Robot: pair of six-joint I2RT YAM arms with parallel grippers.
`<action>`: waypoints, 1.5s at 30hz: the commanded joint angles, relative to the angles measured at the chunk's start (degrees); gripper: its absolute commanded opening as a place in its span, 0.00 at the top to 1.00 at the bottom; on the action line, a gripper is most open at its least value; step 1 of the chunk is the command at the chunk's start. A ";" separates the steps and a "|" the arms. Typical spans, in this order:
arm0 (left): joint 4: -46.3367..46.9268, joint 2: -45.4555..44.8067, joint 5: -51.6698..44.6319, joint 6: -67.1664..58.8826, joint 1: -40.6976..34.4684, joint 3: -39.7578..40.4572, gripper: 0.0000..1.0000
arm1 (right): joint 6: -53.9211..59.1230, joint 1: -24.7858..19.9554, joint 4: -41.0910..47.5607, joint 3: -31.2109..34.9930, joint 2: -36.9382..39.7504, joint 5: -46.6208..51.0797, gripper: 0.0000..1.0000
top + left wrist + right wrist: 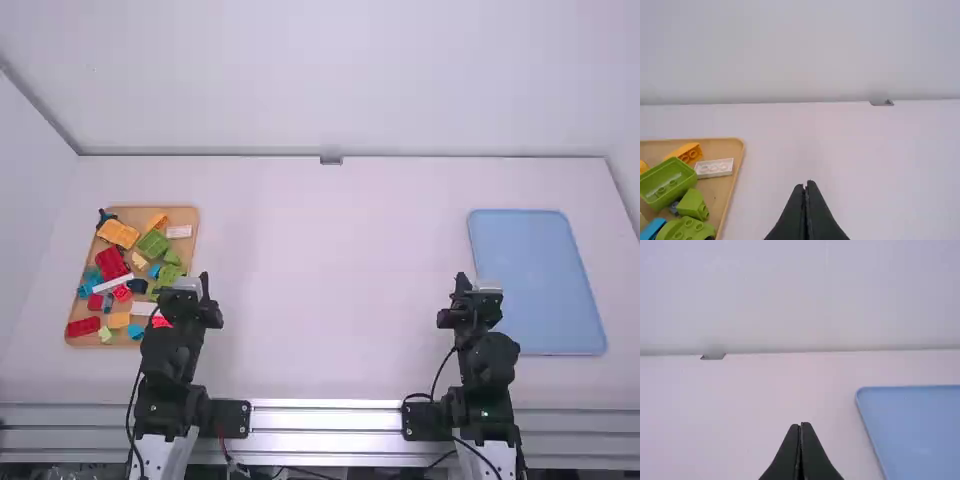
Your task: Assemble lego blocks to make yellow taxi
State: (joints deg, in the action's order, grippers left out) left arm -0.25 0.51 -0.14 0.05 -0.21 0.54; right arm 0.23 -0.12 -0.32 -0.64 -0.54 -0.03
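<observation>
Lying beside the left end effector [204, 282], lego blocks [153, 243]

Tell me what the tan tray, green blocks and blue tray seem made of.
Tan tray: matte wood or lookalike, from its warm tone. Green blocks: likely smooth plastic, judging by moulded studs. Blue tray: perhaps satin plastic; uniform colour, rounded corners.

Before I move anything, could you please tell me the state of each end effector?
Left end effector: closed, holding nothing.
Right end effector: closed, holding nothing.
</observation>
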 commanded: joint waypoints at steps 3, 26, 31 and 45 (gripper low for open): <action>-0.05 0.11 0.03 0.00 -0.03 0.07 0.99 | -0.04 0.00 -0.10 -0.09 -0.13 -0.18 0.99; 1.65 18.26 1.38 0.39 -0.51 12.16 0.76 | 10.33 4.38 5.40 -22.57 -26.47 -11.08 0.76; 2.64 25.32 6.04 4.70 -0.69 16.79 0.67 | 14.97 7.37 8.16 -31.15 -36.74 -13.56 0.67; 8.74 45.99 15.72 12.11 0.14 33.24 0.39 | 32.56 17.53 19.95 -57.44 -67.70 -30.85 0.39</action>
State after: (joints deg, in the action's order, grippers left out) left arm 8.40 44.91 13.41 11.09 -0.56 30.74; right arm 27.11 16.40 19.07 -54.46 -65.58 -24.75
